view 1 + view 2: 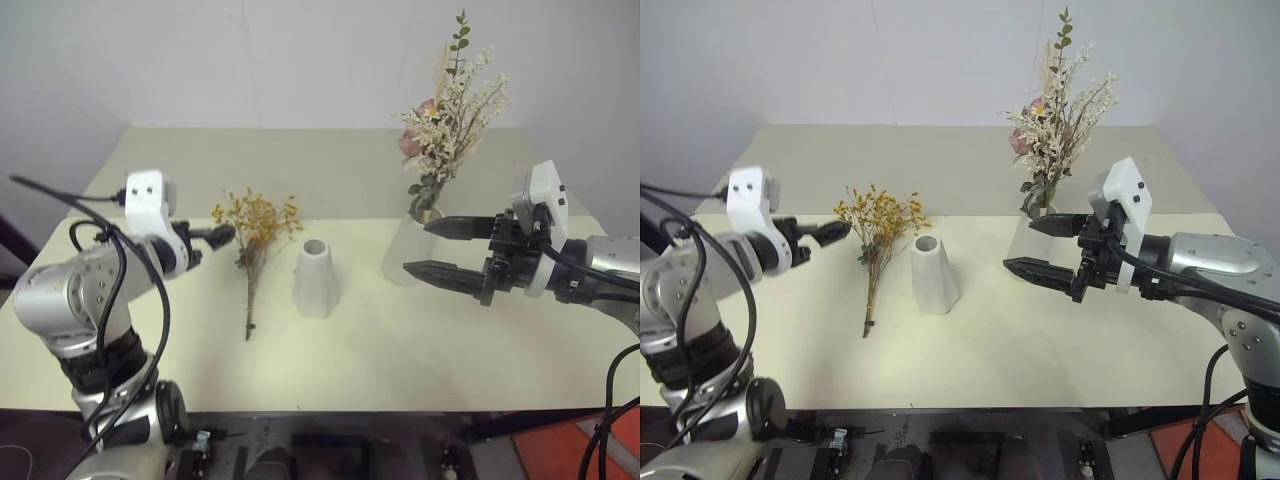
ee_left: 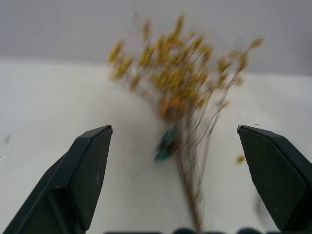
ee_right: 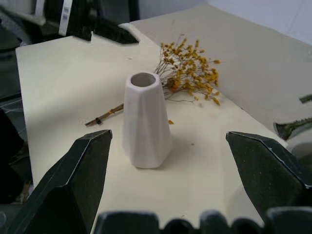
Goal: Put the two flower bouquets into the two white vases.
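Surface [image 1: 400,350]: a pale cream top that carries all the task's things, with a plain light wall behind it.
Right arm [image 1: 1210,265]: silver and white, reaching in from the right side toward the middle of the surface.
Left arm [image 1: 85,290]: silver and white with black cables, reaching in from the left side.
Rose bouquet [image 1: 445,125]: pink roses with cream sprigs and green leaves, standing upright in the taller vase at the back right.
Taller vase [image 1: 405,250]: matte white with a broad mouth, at the right of the surface, partly behind the right pincer's black fingers.
Short vase [image 1: 315,278]: matte white, cone-shaped with a narrow open neck, standing upright near the middle of the surface. Nothing is in it.
Yellow bouquet [image 1: 255,235]: tiny yellow-orange blossoms on thin brown stems, lying flat on the surface just to the left of the short vase. The blossoms point toward the back and the stem ends toward the front edge.
Right pincer [image 1: 435,247]: its two black fingers are spread wide and hold nothing. It hangs above the surface just in front of the taller vase, pointing left toward the short vase.
Left pincer [image 1: 222,233]: its fingers are spread wide and hold nothing. It hangs just left of the yellow blossoms, pointing at them.
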`<action>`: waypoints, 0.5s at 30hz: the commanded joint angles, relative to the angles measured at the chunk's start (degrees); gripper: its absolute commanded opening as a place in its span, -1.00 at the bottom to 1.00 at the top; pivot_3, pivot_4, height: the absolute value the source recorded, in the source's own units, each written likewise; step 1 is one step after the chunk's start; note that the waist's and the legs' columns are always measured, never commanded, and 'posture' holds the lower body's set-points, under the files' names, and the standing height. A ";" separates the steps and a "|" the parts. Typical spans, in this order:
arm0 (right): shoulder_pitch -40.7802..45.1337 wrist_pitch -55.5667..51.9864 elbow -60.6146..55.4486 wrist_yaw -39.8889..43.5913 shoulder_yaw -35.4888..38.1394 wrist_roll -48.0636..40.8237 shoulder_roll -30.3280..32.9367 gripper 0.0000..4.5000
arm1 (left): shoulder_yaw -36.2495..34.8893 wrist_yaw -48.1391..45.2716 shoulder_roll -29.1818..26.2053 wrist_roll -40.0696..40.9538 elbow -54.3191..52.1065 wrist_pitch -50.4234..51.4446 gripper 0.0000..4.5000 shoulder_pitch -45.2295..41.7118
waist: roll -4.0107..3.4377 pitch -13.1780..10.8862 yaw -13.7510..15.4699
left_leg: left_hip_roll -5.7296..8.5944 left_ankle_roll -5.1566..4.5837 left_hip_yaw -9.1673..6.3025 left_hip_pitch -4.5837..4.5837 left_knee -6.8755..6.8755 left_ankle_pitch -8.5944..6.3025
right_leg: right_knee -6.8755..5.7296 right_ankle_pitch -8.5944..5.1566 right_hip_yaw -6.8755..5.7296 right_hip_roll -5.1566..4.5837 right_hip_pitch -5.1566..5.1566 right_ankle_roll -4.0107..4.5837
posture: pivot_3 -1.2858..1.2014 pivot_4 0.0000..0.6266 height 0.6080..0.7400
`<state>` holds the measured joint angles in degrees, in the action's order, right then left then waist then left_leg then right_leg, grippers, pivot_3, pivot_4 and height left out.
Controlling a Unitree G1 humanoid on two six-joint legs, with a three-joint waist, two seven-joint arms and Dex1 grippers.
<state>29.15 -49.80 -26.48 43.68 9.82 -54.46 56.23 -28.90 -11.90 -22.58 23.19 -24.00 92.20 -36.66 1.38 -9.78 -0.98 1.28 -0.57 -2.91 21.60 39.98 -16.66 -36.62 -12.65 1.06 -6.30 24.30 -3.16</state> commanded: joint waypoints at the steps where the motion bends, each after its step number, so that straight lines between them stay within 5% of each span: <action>1: 1.45 0.80 0.54 1.43 -0.87 2.05 0.05 0.99 | -1.31 1.64 2.03 2.76 -0.12 0.30 1.00 1.24 | 0.03 -0.01 0.38 | 0.01 0.01 -0.01 0.04 0.01 0.01 | 0.01 0.00 -0.01 -0.01 0.01 0.00 | 0.03 -0.52 1.00; 15: 0.91 -0.95 -1.05 -1.18 0.36 2.87 -1.75 0.99 | 10.35 3.59 -0.30 5.79 16.69 0.30 1.00 -6.14 | 0.06 0.00 0.95 | 0.11 0.04 -0.02 0.11 0.00 0.02 | 0.47 0.04 -0.08 -0.12 0.01 0.03 | 0.03 -0.52 1.00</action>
<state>29.96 -50.50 -25.88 43.31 7.68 -51.02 54.67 -20.42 -8.70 -21.70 29.51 -9.20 92.21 -40.91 1.44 -9.78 -0.03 1.39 -0.53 -2.93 21.71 39.97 -16.64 -36.15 -12.61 0.98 -6.42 24.31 -3.13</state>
